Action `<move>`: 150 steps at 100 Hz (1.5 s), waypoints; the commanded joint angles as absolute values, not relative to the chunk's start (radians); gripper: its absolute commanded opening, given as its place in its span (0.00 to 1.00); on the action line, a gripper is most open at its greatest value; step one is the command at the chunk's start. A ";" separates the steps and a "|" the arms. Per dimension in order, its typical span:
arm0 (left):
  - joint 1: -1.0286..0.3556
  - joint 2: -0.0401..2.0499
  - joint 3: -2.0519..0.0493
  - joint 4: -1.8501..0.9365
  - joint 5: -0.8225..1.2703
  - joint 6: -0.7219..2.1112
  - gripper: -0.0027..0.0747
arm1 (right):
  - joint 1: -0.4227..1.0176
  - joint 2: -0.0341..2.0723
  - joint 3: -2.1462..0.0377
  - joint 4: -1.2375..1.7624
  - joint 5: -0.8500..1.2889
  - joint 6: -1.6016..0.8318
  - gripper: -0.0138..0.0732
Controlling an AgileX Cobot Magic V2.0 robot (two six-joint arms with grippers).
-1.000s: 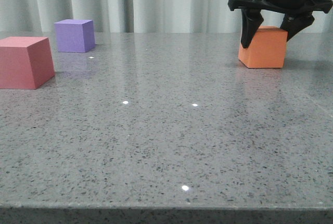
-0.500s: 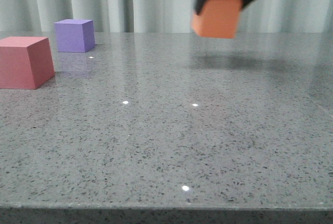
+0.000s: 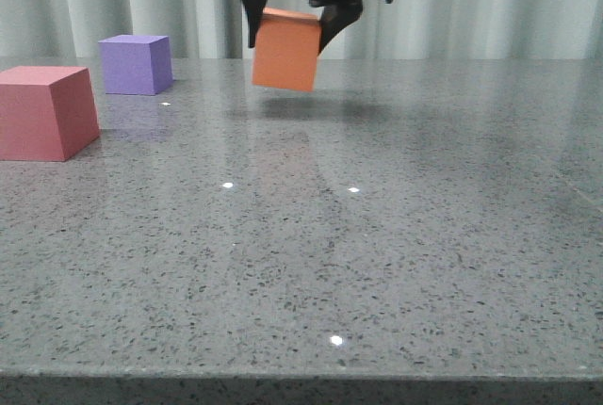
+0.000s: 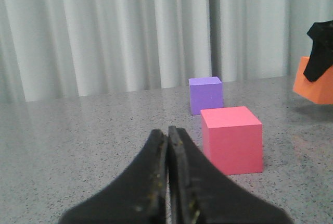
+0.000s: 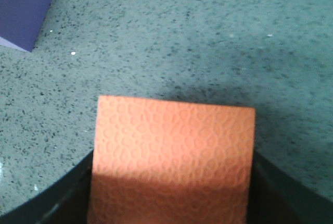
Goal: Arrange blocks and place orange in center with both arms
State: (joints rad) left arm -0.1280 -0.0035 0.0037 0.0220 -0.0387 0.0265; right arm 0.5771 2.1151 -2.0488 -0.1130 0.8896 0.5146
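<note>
Right claw (image 3: 290, 30) cut off above by the front view's top edge, arm unseen. Orange cube (image 4: 316, 82) cropped at the left wrist view's border, partly behind a dark finger; purple cube (image 5: 21, 5) clipped to a corner in the right wrist view. Red-pink cube (image 3: 45, 111) sliced by the front view's left edge.

Orange cube (image 3: 285, 50) hangs tilted above the table; purple cube (image 3: 136, 64) rests behind red-pink cube (image 3: 45, 111).

— Where does the front camera sit?
— Low by the counter (image 3: 377, 264) edge, looking across to the curtains (image 3: 471, 5).
— And the wrist cameras?
— Left looks along the counter; right looks down, very close. All see the orange cube (image 3: 285, 50).
</note>
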 commanded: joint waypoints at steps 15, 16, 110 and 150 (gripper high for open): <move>-0.125 -0.039 0.045 0.014 -0.117 0.027 0.01 | 0.602 2.118 -2.160 -0.143 0.872 0.555 0.56; -0.125 -0.039 0.045 0.014 -0.117 0.027 0.01 | 0.602 2.119 -2.160 -0.143 0.871 0.555 0.56; -0.125 -0.039 0.045 0.014 -0.117 0.027 0.01 | 0.614 2.043 -2.163 -0.132 0.898 0.503 0.92; -0.125 -0.039 0.045 0.014 -0.117 0.027 0.01 | 0.573 1.816 -2.159 -0.241 1.040 0.289 0.92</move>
State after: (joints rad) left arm -0.1280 -0.0035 0.0037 0.0220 -0.0387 0.0265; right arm 0.5964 1.9173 -2.1322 -0.1633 1.0463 0.3320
